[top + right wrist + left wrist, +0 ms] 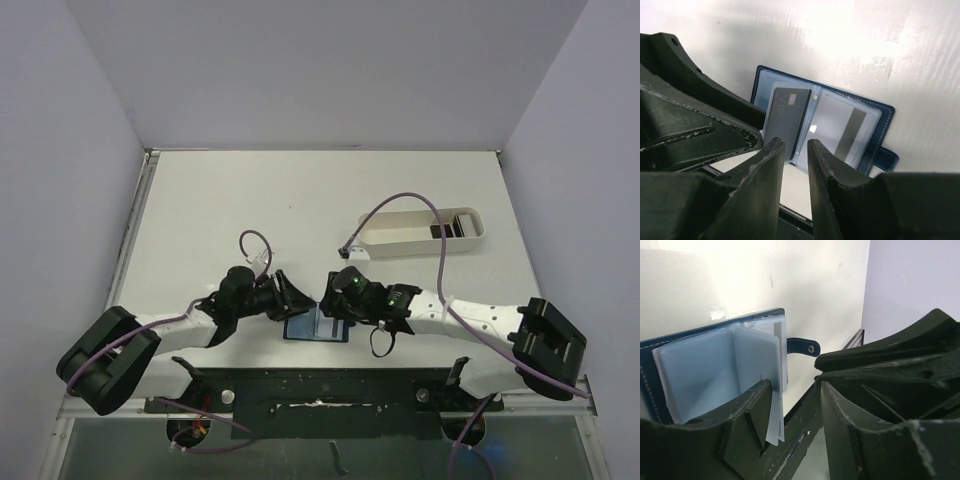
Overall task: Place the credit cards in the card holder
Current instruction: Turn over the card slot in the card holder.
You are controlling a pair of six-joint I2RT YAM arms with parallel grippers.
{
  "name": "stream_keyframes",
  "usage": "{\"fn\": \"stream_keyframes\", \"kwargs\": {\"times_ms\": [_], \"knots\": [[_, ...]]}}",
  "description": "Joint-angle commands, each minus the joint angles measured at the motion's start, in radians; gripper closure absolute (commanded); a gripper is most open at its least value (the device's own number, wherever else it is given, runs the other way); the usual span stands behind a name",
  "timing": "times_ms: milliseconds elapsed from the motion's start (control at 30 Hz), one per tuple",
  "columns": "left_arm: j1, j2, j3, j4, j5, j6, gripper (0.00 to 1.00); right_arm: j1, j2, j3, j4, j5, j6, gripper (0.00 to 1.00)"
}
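Left gripper (pixel 794 387), half open, props up a clear page (pixel 757 357) of the card holder (pixel 318 328), which lies open at bottom centre of the top view, apparently so the right gripper (pixel 795 144), narrowly parted and empty, can seat the dark credit card (pixel 787 117).

The navy card holder (pixel 330 332) is lying open at lower centre, a dark card (pixel 787 120) sitting in its clear sleeve.
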Motion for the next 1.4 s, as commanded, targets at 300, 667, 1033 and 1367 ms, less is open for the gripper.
{"fn": "stream_keyframes", "kwargs": {"times_ms": [300, 667, 1033, 1367], "knots": [[-0.130, 0.130, 0.125, 0.107, -0.030, 0.010, 0.58, 0.008, -0.348, -0.036, -0.200, 0.305, 0.001, 0.72], [-0.150, 0.158, 0.152, 0.074, -0.036, 0.045, 0.55, -0.206, -0.364, 0.038, -0.257, 0.286, -0.178, 0.69], [-0.129, -0.082, 0.238, -0.373, -0.183, 0.265, 0.28, -0.674, -0.184, 0.224, -0.262, 0.207, -0.454, 0.65], [0.054, -0.219, 0.265, -0.573, 0.065, 0.366, 0.24, -0.934, 0.058, 0.365, -0.214, 0.280, -0.663, 0.65]]}}
